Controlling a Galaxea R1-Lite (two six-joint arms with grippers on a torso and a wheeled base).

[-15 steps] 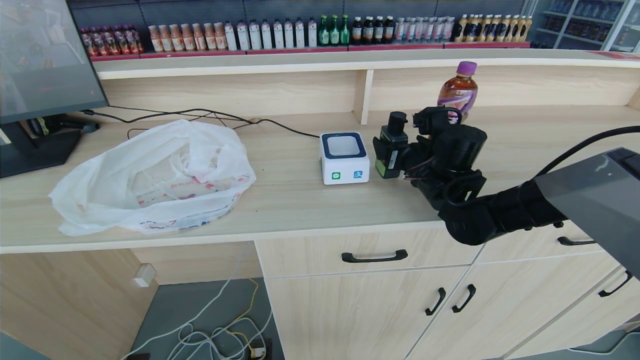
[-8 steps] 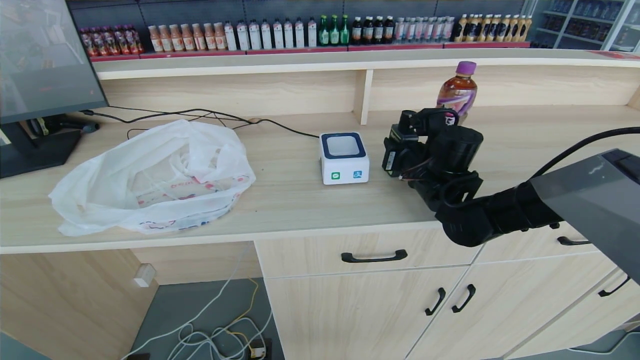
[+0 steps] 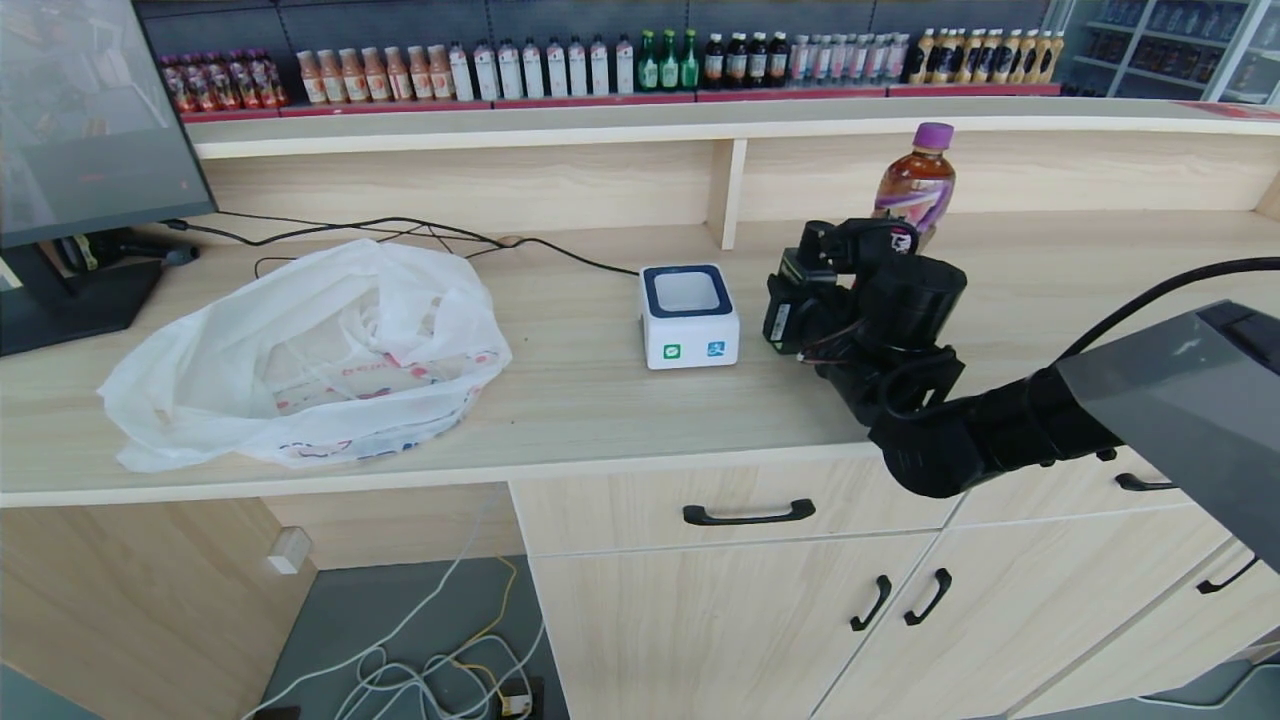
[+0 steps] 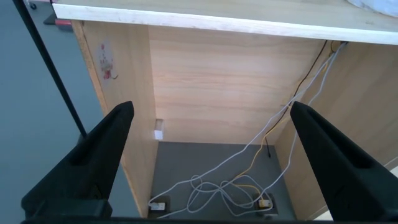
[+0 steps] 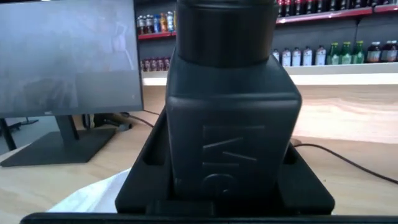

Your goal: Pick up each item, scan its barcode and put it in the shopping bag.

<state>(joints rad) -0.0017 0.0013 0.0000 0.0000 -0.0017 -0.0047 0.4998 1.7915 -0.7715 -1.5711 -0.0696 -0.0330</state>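
Scanning is being judged as the step in hand: one item is being carried beside the reader and has not yet been bagged.

Nearest, below the counter's front edge, the left gripper (image 4: 211,111) is being held with its two black fingers spread wide and nothing between them.

Above the pale wooden counter (image 3: 600,410), the right gripper (image 3: 822,292) is being seen clamped on the dark square-bodied bottle with a round black cap (image 3: 788,305). The jaws are being pressed against two opposite sides of the bottle and are opened no wider than its body. The bottle is apparently being held off the counter and tilted. It is just beside the white cube-shaped scanner with a blue-framed window (image 3: 688,315), on the scanner's right and not over the window. Which face is carrying the barcode cannot be told.

The next move is being judged to call for two things. First, the bottle is to be brought over the window with its coded face turned toward the glass. Second, it is to be carried leftward past the scanner.

Farther left, well apart from the scanner, the crumpled white plastic shopping bag (image 3: 300,350) is lying on the counter with its mouth open.

At the back right, an amber drink bottle with a purple cap (image 3: 915,185) is standing upright and untouched.
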